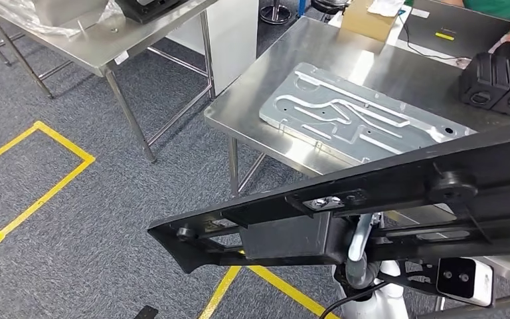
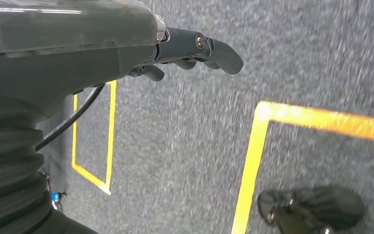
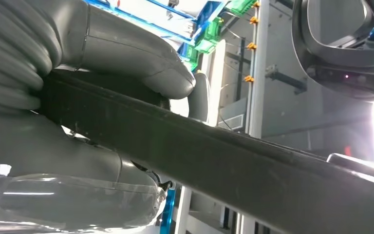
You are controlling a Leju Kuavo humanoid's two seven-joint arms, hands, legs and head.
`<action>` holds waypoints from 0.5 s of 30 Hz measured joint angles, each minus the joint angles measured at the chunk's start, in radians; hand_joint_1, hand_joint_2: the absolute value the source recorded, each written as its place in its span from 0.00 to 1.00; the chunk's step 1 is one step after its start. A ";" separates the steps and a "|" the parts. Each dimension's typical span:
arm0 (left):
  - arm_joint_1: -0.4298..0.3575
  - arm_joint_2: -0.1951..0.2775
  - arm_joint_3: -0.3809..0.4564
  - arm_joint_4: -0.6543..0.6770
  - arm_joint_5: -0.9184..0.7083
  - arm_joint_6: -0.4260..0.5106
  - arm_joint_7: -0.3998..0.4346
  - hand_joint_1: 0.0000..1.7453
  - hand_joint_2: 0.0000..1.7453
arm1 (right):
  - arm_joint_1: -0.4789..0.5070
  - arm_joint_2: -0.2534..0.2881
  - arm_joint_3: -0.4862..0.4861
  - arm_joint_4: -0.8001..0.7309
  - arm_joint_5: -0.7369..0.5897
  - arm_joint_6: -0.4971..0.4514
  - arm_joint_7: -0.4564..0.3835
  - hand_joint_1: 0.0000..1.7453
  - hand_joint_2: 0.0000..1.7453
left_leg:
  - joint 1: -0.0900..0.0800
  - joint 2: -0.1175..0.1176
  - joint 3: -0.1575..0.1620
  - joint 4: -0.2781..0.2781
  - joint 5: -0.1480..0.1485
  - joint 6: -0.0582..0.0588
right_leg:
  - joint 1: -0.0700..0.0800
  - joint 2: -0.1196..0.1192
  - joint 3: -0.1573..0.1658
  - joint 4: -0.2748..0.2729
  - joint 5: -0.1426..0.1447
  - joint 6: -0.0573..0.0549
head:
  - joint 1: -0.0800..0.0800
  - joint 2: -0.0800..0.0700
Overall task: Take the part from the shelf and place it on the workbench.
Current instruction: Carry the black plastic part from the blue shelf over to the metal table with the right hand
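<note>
Long black part [image 1: 372, 199] is held up in the air, tilted, crossing the head view low and in front of the steel counter [image 1: 252, 100]; not set down yet. Right robot hand [image 3: 102, 126] grips it: thumb over one edge, fingers under the other, part clamped between, near the middle of its length. So the length hangs out unsupported to both sides of the hand.

Left robot hand [image 2: 195, 51] holds nothing, fingers open and nearly straight, hanging over the grey carpet with yellow tape lines [image 2: 253, 161].

Risks, judged from here:
- one-hand grip on a long part, so it could twist or slip out through leverage
- a free end could clip the counter edge or leg on approach
- the counter already carries a grey machined plate [image 1: 365, 116] and a black box [image 1: 498, 80]; lowering onto these could scrape or leave the part rocking
- a person's sleeve [image 1: 498, 8] is at the far side, close to a swing of one end
</note>
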 joint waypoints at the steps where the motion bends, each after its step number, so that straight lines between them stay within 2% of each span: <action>1: -0.001 0.000 0.000 0.000 -0.001 0.000 0.000 0.00 1.00 | 0.000 0.000 0.000 0.000 0.001 0.000 0.000 1.00 1.00 | -0.002 0.000 0.003 0.000 -0.004 0.004 | 0.000 0.000 -0.042 0.067 -0.028 0.001 | 0.000 0.000; 2: -0.001 0.000 0.000 0.000 -0.001 0.000 0.000 0.00 1.00 | 0.000 0.000 0.000 0.000 0.002 0.000 0.000 1.00 1.00 | -0.004 -0.001 0.006 0.000 -0.009 0.006 | 0.000 0.000 -0.085 0.129 -0.048 0.000 | 0.000 0.000; 3: -0.002 0.000 0.000 0.000 -0.001 -0.001 0.000 0.00 1.00 | 0.001 0.000 0.000 0.000 0.003 0.000 0.000 1.00 1.00 | -0.008 -0.001 0.012 0.000 -0.014 0.008 | 0.001 0.000 -0.118 0.167 -0.052 -0.003 | 0.000 0.000; 4: -0.001 0.000 0.000 0.000 -0.002 -0.001 0.000 0.00 1.00 | 0.002 0.000 0.000 0.000 0.003 -0.001 0.000 1.00 1.00 | -0.012 -0.002 0.019 0.000 -0.020 0.009 | 0.004 0.000 -0.134 0.171 -0.036 -0.009 | 0.000 0.000; 5: -0.001 0.000 0.000 0.000 -0.002 -0.002 0.000 0.00 1.00 | 0.002 0.000 0.000 -0.001 0.004 -0.001 0.000 1.00 1.00 | -0.017 -0.003 0.030 0.000 -0.027 0.011 | 0.007 0.000 -0.130 0.136 0.001 -0.018 | 0.000 0.000; 7: -0.001 -0.004 0.000 0.001 -0.002 -0.005 -0.001 0.00 1.00 | 0.001 0.000 0.000 -0.005 0.004 0.000 0.000 1.00 1.00 | -0.024 -0.004 0.051 -0.002 -0.042 0.012 | 0.021 -0.001 -0.086 0.006 0.091 -0.047 | -0.002 0.000; 8: -0.002 -0.007 0.000 0.002 -0.002 -0.006 -0.001 0.00 1.00 | -0.001 0.000 0.001 -0.008 0.004 0.000 0.000 1.00 1.00 | -0.024 -0.004 0.058 -0.005 -0.048 0.010 | 0.029 -0.002 -0.065 -0.052 0.116 -0.061 | -0.006 0.000; 9: -0.003 -0.010 0.001 0.002 -0.002 -0.006 -0.001 0.00 1.00 | -0.002 0.001 0.001 -0.011 0.004 0.000 0.000 1.00 1.00 | -0.021 -0.003 0.063 -0.011 -0.051 0.006 | 0.036 -0.003 -0.052 -0.089 0.127 -0.072 | -0.009 0.000; 11: -0.005 -0.013 0.001 0.003 -0.002 -0.008 -0.001 0.00 1.00 | -0.004 0.002 0.002 -0.016 0.005 -0.001 0.000 1.00 1.00 | -0.018 -0.001 0.075 -0.019 -0.046 -0.007 | 0.042 -0.003 -0.034 -0.126 0.124 -0.086 | -0.013 0.000; 13: -0.005 -0.012 0.001 0.003 -0.002 -0.008 -0.001 0.00 1.00 | -0.004 0.003 0.003 -0.019 0.005 0.000 0.000 1.00 1.00 | -0.021 0.000 0.085 -0.007 -0.047 -0.015 | 0.033 -0.004 -0.002 -0.153 0.131 -0.092 | -0.014 0.000; 14: -0.006 -0.012 0.001 0.003 -0.001 -0.008 -0.001 0.00 1.00 | -0.005 0.005 0.004 -0.021 0.005 0.000 0.000 1.00 1.00 | -0.021 0.000 0.076 0.019 -0.058 -0.018 | 0.027 -0.005 0.015 -0.161 0.131 -0.093 | -0.017 0.000; 15: -0.007 -0.012 0.001 0.003 -0.001 -0.009 -0.001 0.00 1.00 | -0.007 0.007 0.005 -0.022 0.005 0.000 0.000 1.00 1.00 | -0.019 0.000 0.052 0.065 -0.079 -0.021 | 0.023 -0.007 0.028 -0.167 0.128 -0.091 | -0.019 0.000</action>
